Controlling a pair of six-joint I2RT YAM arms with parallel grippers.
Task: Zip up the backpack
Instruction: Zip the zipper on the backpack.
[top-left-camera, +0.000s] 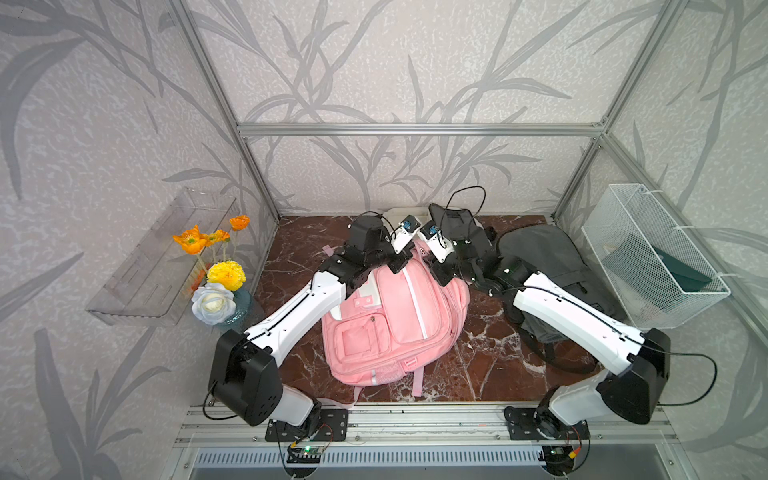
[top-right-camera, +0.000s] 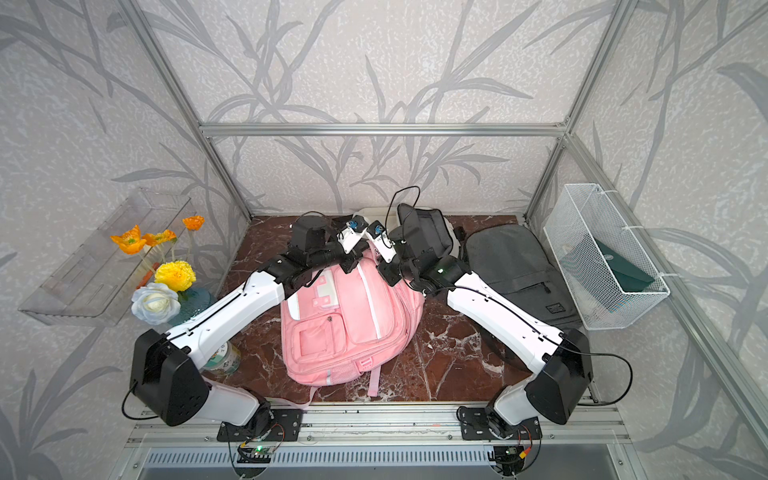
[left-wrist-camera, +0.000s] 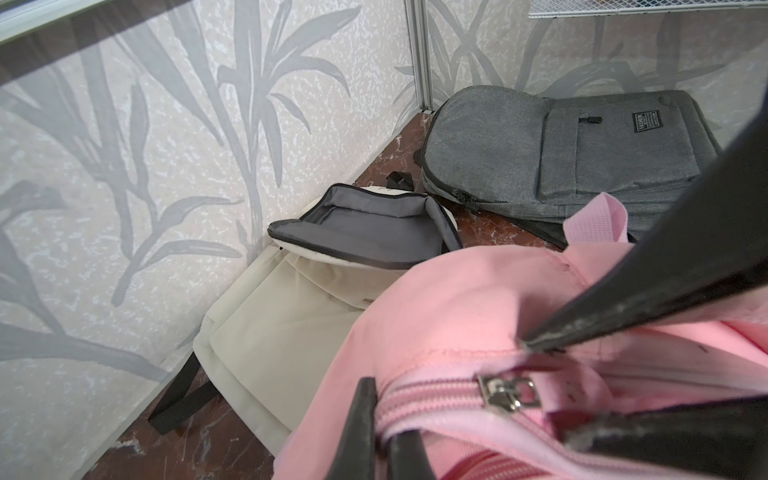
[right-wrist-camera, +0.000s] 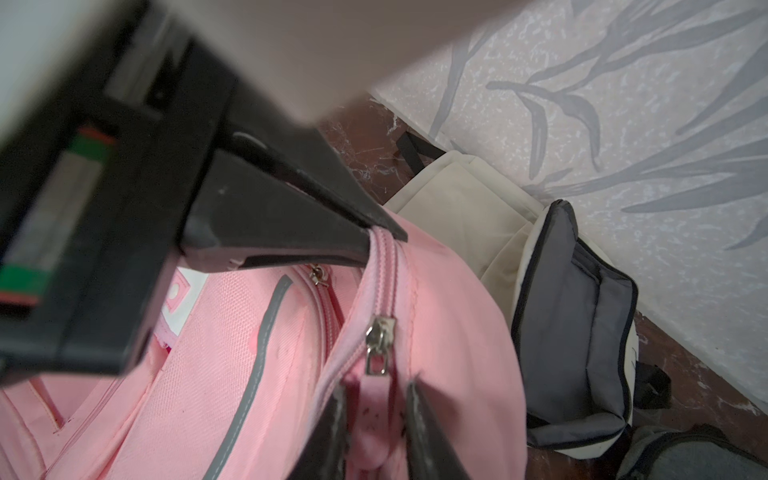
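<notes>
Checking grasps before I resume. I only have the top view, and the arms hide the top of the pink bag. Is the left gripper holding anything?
Observer: Yes. In the right wrist view the left gripper is shut on the zipper seam at the top of the pink backpack.
Operator: And the right, does it have the pull?
Observer: The right gripper sits just past the metal slider, and its fingers flank the pink pull tab hanging from it. I can't tell whether they actually pinch the tab.
</notes>
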